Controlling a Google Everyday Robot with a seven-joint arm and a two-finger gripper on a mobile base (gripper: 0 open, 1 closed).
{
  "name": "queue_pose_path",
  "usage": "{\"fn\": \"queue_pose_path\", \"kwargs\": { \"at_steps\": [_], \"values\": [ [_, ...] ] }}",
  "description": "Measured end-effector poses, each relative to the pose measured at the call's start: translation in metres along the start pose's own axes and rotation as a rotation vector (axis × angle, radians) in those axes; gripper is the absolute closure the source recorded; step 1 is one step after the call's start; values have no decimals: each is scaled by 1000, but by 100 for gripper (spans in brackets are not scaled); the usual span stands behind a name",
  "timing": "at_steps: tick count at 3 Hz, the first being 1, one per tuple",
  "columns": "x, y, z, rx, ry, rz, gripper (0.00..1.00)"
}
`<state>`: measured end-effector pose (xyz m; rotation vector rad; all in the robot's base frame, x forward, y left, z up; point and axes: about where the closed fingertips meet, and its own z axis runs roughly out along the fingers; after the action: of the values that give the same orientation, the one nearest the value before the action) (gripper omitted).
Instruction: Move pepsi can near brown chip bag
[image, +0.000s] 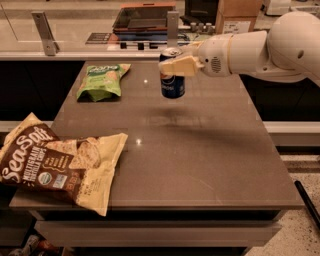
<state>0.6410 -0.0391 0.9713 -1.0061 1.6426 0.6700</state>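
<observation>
The pepsi can (173, 80) is dark blue with a silver top and hangs in the air above the middle back of the table. My gripper (176, 61) comes in from the right on a white arm and is shut on the can's upper part. The can's shadow lies on the table below it. The brown chip bag (55, 166) lies flat at the front left corner of the table, well to the left of and nearer than the can, partly over the table's left edge.
A smaller green chip bag (103, 80) lies at the back left of the grey table (200, 165). A counter with a tray (142, 20) and a cardboard box (239, 12) runs behind the table. The white arm (270, 47) spans the back right.
</observation>
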Motion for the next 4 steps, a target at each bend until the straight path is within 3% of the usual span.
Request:
{"fn": "queue_pose_path", "kwargs": {
  "at_steps": [2, 4],
  "values": [
    [7, 51, -6, -23, 25, -12, 100],
    [22, 98, -14, -41, 11, -52, 100]
  ]
}}
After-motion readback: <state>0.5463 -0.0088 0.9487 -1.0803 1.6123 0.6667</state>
